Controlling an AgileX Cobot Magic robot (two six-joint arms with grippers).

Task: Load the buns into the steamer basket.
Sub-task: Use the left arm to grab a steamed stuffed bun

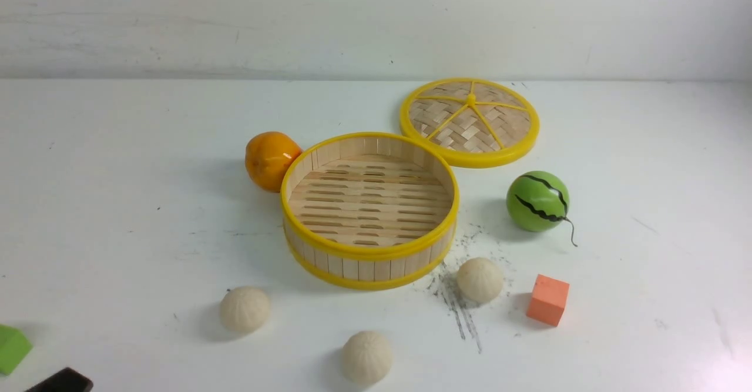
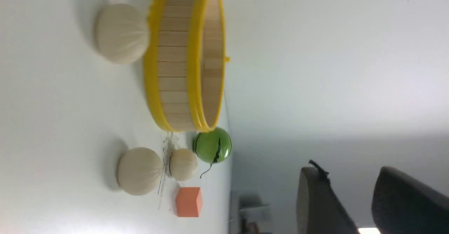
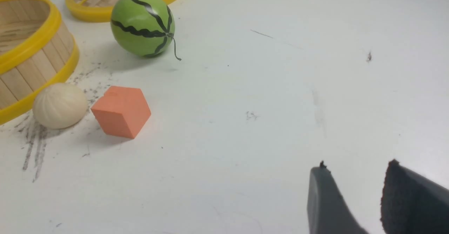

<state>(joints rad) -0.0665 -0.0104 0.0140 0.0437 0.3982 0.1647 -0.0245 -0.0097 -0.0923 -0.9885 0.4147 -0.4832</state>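
The left tool (image 2: 350,171) and right tool (image 3: 356,165) are seen parted, empty. The bun (image 1: 480,280) just beside the steamer basket (image 1: 369,253) could be rolled away if gripped off-centre.

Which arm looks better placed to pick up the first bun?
Probably the left. The left hand and right hand are both open and empty, but the left bun lies with room around it on that arm's side, while the right bun sits close between the steamer basket and orange cube.
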